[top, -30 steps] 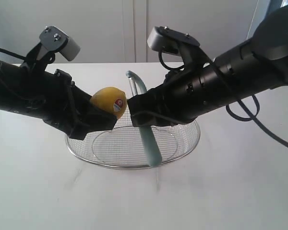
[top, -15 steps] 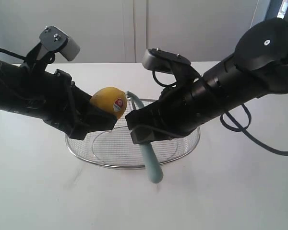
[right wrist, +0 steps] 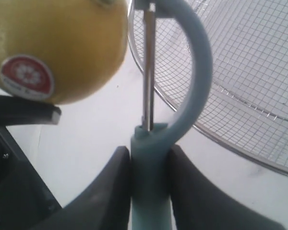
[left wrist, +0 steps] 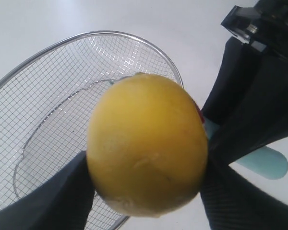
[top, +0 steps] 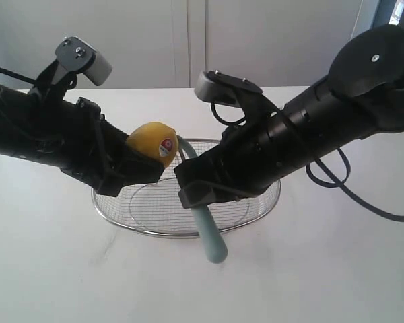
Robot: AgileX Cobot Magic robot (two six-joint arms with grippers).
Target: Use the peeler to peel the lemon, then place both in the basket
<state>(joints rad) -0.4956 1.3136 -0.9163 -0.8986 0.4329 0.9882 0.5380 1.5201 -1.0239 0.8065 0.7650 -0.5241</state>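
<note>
As far as I can tell, the peeling is only just at its start. So the left gripper (top: 143, 163) is pinching the lemon (top: 153, 142) from both sides and holds it up in the air over the left part of the basket (top: 155, 231), sticker (top: 167, 144) facing right. On the other side the right gripper (top: 200, 190) is clamped on the peeler (top: 213, 241) handle, head up, with the handle end poking down past the near rim.

From the right wrist cam the blade (right wrist: 148, 72) sits just beside the lemon's skin, on the sticker side. Can't tell if it's actually biting in. The skin looks whole and smooth in every view. No strip hanging off, no peel lying in the basket or on the table (top: 323, 269).

My read: pick-ups are done, lemon and peeler are lined up, and actual peeling is barely begun, if at all. Left to do: take the peel off, then drop lemon and peeler into the basket, which has nothing in it as far as the mesh shows.
</note>
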